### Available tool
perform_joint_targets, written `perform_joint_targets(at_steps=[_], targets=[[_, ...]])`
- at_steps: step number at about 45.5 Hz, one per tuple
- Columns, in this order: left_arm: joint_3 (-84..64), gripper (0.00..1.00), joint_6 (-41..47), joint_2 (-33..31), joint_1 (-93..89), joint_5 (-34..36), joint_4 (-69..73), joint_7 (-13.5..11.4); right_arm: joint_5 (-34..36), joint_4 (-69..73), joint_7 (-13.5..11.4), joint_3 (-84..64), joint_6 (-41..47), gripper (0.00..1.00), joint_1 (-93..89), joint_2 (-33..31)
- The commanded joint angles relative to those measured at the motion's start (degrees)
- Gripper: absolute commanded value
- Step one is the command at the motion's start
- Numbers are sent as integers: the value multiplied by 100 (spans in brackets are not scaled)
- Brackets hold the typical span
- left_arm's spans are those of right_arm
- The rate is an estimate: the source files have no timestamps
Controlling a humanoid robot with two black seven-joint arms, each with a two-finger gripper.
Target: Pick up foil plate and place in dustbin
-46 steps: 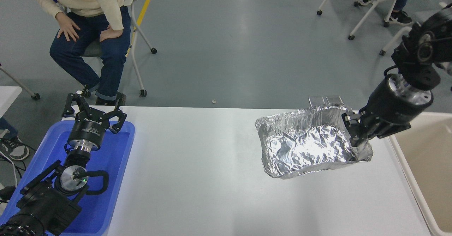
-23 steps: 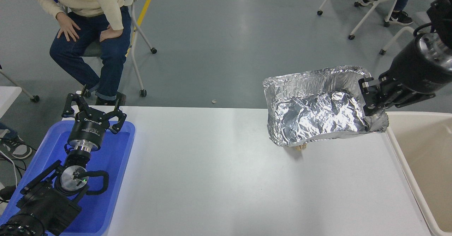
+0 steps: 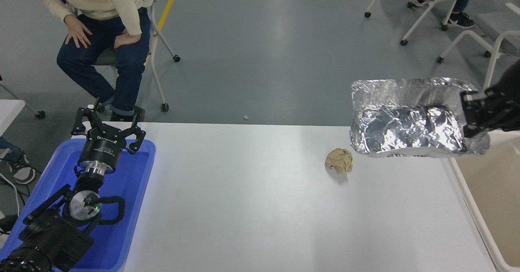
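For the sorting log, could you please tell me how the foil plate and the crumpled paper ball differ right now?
The foil plate is shiny silver, while the paper ball is matte tan. The plate is an open tray; the ball is a tight wad, much smaller. The right gripper holds the plate in the air; the ball rests on the white table. Both are crinkled.

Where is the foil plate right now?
In the head view the foil plate hangs in the air at the right, held by the right claw, above the table's far right corner beside the dustbin.
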Motion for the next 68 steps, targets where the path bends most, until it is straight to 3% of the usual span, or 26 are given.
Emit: perform_joint_targets(at_steps=[1,12,26,39,56,62,68], targets=[[-3,100,-1,-1,1,0,-1,0,-23,-979,-10,-564,0,0,-776,-637],[-3,100,8,-1,9,0,-1,0,82,-2464,-10,-258,0,0,-2041,-1543],[-3,100,17,-1,9,0,-1,0,82,-4442,-10,1298,0,0,-4458,-1974],[-3,100,17,-1,9,0,-1,0,73,-5023,-19,3082,0,0,-6743,-2361],[-11,100,8,-1,9,0,-1,0,82,-5366,-124,4278,-1959,0,-8054,-2308],[-11,100,8,-1,9,0,-1,0,82,-5392,-326,4550,-2548,0,-8230,-2212],[-11,100,8,-1,9,0,-1,0,91,-5611,-370,4884,-2847,0,-8397,-2027]])
